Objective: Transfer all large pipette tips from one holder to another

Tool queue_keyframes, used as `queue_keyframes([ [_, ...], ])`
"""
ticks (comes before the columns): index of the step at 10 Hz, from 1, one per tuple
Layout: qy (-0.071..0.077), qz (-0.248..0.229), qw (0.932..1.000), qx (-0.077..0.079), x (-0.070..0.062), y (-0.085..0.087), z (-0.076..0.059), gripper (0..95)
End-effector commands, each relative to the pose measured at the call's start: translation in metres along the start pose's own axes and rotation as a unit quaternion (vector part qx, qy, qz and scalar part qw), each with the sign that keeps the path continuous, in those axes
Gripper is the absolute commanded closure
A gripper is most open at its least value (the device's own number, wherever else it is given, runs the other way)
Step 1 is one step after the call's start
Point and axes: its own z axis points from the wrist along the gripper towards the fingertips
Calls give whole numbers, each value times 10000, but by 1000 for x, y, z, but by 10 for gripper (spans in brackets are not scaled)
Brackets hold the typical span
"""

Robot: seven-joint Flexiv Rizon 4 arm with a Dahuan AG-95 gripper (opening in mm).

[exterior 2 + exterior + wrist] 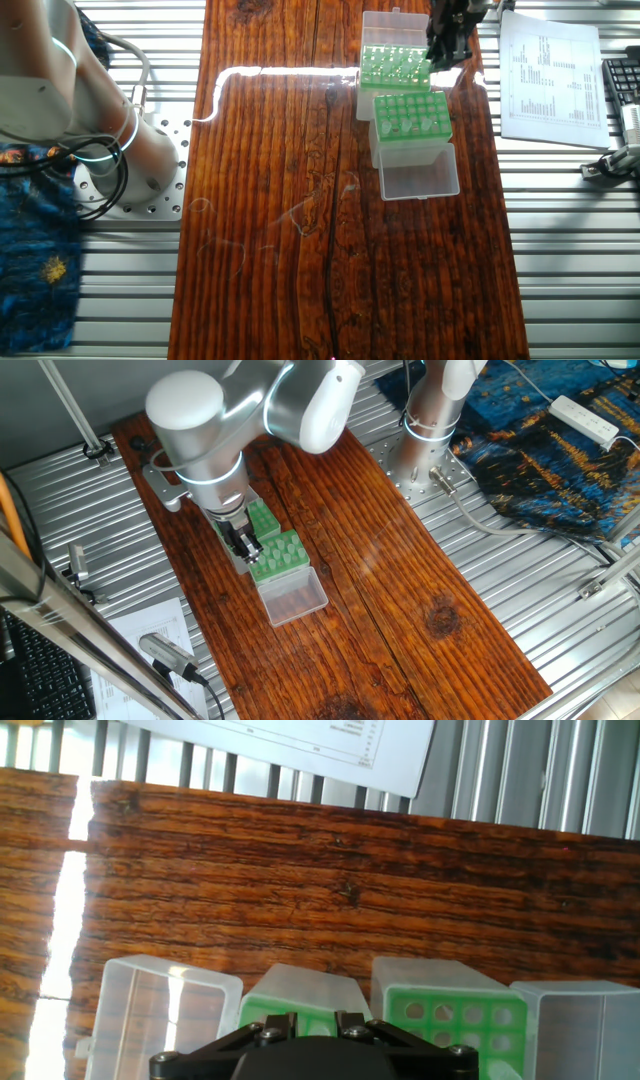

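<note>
Pale-green translucent plastic pipette tips (412, 121) standing upright in green grid rack (413, 112) on dark wooden tabletop (270, 200), beside second green rack (392, 66). Black two-finger gripper (443, 55) hovering above racks; open or closed, impossible to tell.

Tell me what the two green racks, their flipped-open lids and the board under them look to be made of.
Green racks: likely molded plastic, opaque, matte, with even rows of round holes. Open lids: probably clear, slightly frosted plastic; the wood shows through. Board: wood, dark reddish, varnished; grain lines, a knot and a bright window glare show on it.
</note>
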Motion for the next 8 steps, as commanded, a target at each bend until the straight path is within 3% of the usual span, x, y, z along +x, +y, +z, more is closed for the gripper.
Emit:
queue_keyframes([
  [1,16,5,10000,3,1,0,0,760],
  [8,9,-12,10000,9,5,0,3,760],
])
